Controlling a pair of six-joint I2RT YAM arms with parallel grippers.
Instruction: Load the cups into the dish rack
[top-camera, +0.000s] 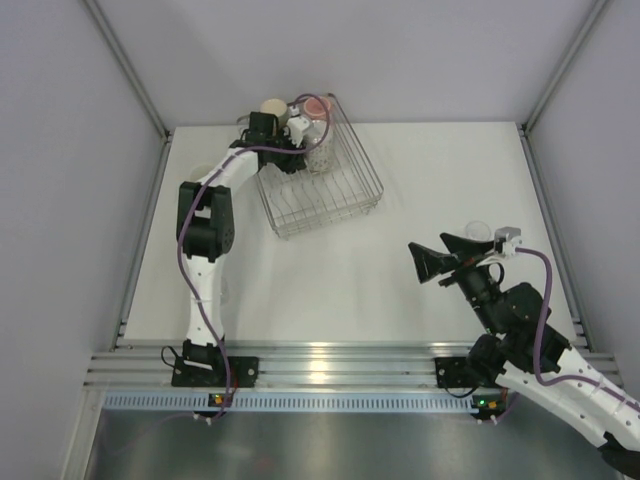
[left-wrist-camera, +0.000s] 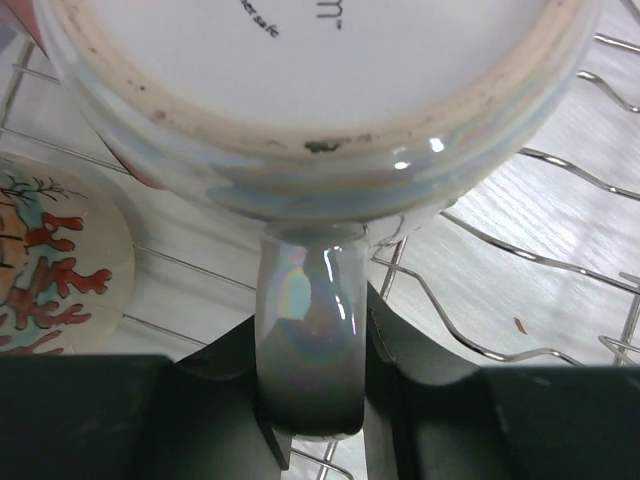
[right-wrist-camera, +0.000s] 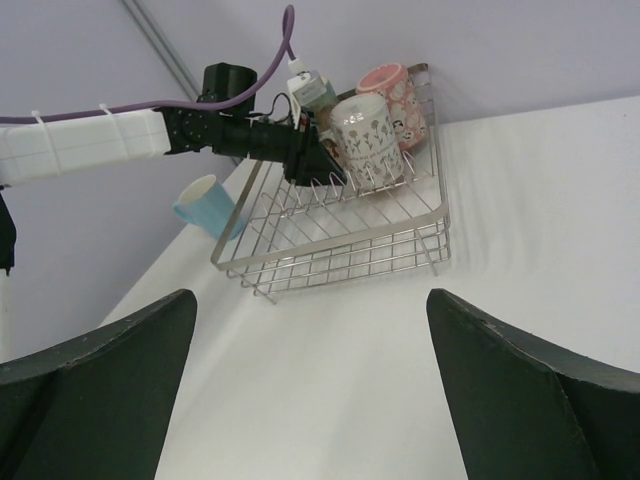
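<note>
My left gripper (left-wrist-camera: 313, 352) is shut on the handle (left-wrist-camera: 305, 310) of a pale, shiny mug (left-wrist-camera: 330, 170), seen from its base and held at the back right of the wire dish rack (left-wrist-camera: 560, 262). In the right wrist view this mug (right-wrist-camera: 366, 140) shows a flower pattern and leans beside a pink cup (right-wrist-camera: 391, 86) in the dish rack (right-wrist-camera: 345, 248). A light blue cup (right-wrist-camera: 207, 204) stands outside the rack's left side. A cream cup with a coral pattern (left-wrist-camera: 50, 262) lies to the left. My right gripper (right-wrist-camera: 310, 390) is open and holds nothing above the table.
In the top view the dish rack (top-camera: 322, 205) sits at the back centre, and the left gripper (top-camera: 297, 135) reaches into its far corner. A clear glass tumbler (top-camera: 478, 230) stands just behind the right gripper (top-camera: 418, 263). Grey walls close in both sides and the back.
</note>
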